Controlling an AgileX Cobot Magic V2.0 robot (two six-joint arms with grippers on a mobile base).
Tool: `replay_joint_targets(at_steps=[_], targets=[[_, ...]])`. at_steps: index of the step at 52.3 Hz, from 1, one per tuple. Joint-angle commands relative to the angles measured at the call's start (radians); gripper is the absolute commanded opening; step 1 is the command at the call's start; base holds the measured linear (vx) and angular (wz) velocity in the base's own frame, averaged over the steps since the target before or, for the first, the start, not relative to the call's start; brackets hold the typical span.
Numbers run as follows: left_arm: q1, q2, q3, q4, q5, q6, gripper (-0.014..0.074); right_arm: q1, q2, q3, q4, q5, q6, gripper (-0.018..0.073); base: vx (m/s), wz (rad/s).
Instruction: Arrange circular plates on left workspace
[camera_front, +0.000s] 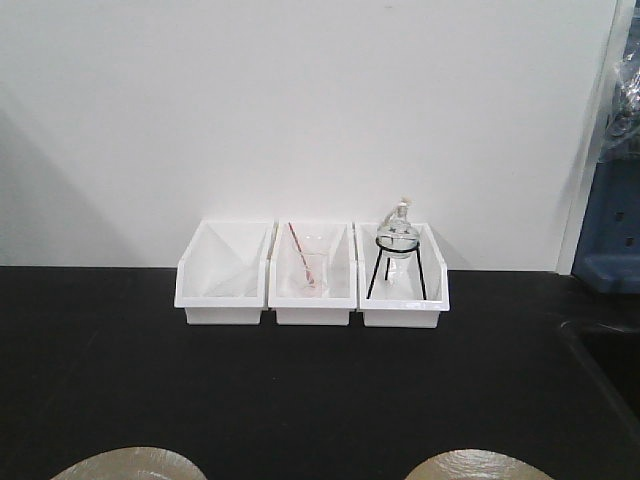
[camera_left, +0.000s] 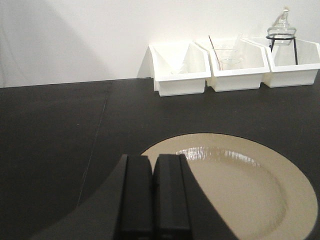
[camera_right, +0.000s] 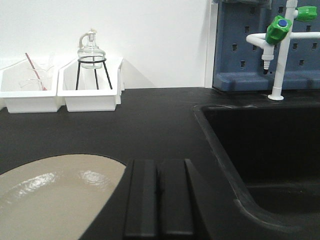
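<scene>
Tan and glossy, the left plate (camera_front: 125, 466) lies flat on the matte black countertop (camera_front: 300, 400) at the near edge of the front view. The right plate (camera_front: 480, 466) lies well apart from it along the same edge, and only their far rims show there. The left gripper (camera_left: 152, 167) hangs low at the near-left rim of the left plate, its two black fingers pressed together with nothing between them. The right gripper (camera_right: 159, 169) sits just right of the right plate, likewise closed and empty; whether either touches its plate cannot be told. Farther back, three white bins stand side by side against the white wall. The left bin (camera_front: 222, 275) looks bare, the middle bin (camera_front: 312, 285) holds a clear beaker (camera_front: 312, 270) with a reddish rod, and the right bin (camera_front: 403, 300) holds a glass flask (camera_front: 397, 232) on a black tripod. A recessed sink (camera_right: 270, 160) lies to the right, with a green-knobbed tap (camera_right: 276, 30) behind it.
</scene>
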Motion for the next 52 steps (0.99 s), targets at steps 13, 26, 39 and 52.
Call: replay_joint_targets(at_steps=[13, 26, 39, 52], targets=[[-0.005, -0.015, 0.020, -0.003, -0.081, -0.007, 0.0002, -0.006, -0.012, 0.022, -0.013, -0.082, 0.002, -0.0005, 0.07, -0.01], [-0.005, -0.015, 0.020, -0.003, -0.081, -0.007, 0.0002, -0.006, -0.012, 0.022, -0.013, -0.083, 0.001, -0.0005, 0.01, 0.00], [-0.005, -0.015, 0.011, -0.004, -0.231, -0.006, 0.0002, -0.007, -0.012, 0.021, -0.019, -0.165, 0.001, -0.0005, 0.00, 0.00], [-0.006, 0.032, -0.177, -0.204, -0.264, -0.205, 0.0002, -0.006, 0.016, -0.085, 0.135, -0.265, 0.088, -0.0005, 0.00, 0.00]])
